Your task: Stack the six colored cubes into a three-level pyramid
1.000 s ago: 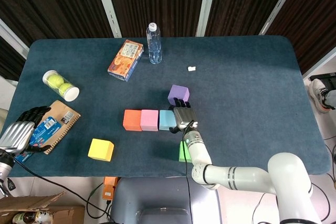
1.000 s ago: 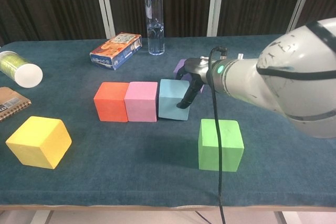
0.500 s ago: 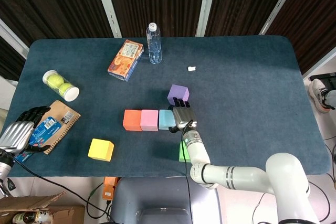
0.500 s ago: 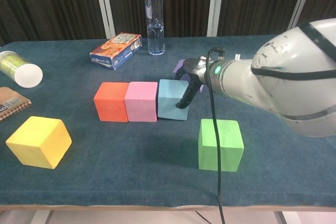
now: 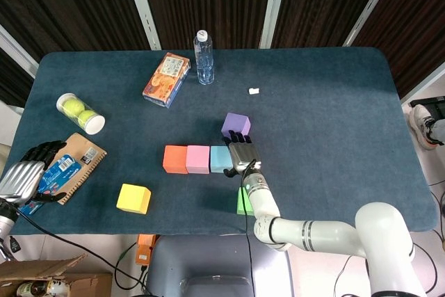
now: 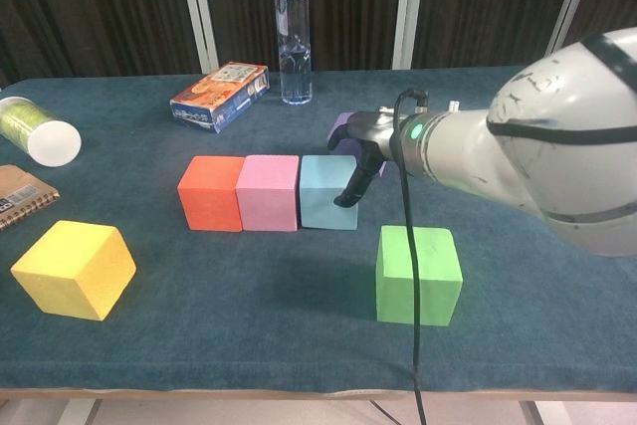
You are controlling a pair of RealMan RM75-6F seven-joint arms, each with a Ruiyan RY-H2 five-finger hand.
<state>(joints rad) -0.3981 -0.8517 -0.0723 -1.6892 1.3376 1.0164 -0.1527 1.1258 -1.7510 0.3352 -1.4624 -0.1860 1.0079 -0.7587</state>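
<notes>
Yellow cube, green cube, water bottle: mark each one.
Yellow cube (image 6: 73,268), chest view, its top face.
Green cube (image 6: 418,274), chest view, its front face.
Water bottle (image 5: 204,57), head view, its clear body.

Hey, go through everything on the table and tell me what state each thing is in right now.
orange cube: in row, touching pink.
pink cube: mid-row.
blue cube: row end, right hand against it.
purple cube: loose behind.
green cube: loose, unstacked.
yellow cube: loose, unstacked.
water bottle: upright, capped.
ball tube: lying down.
left hand: holding nothing.
</notes>
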